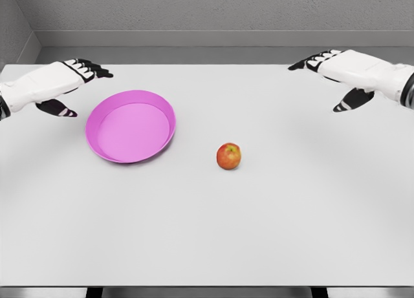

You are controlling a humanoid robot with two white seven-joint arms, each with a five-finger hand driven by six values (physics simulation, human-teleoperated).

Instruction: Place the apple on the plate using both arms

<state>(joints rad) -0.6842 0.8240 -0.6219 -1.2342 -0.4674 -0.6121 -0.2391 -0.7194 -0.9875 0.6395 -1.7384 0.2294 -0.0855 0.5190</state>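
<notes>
A red-yellow apple point(228, 156) lies on the white table, a little right of centre. To its left sits a pink plate point(103, 152) with a raised rim, nothing in it. My left hand point(72, 86) hovers at the far left, just beyond the plate's left rim, fingers spread and holding nothing. My right hand point(327, 78) floats at the far right, well above and right of the apple, fingers also spread and holding nothing.
The white table point(207, 240) fills the view, its front edge near the bottom. A grey wall stands behind the far edge.
</notes>
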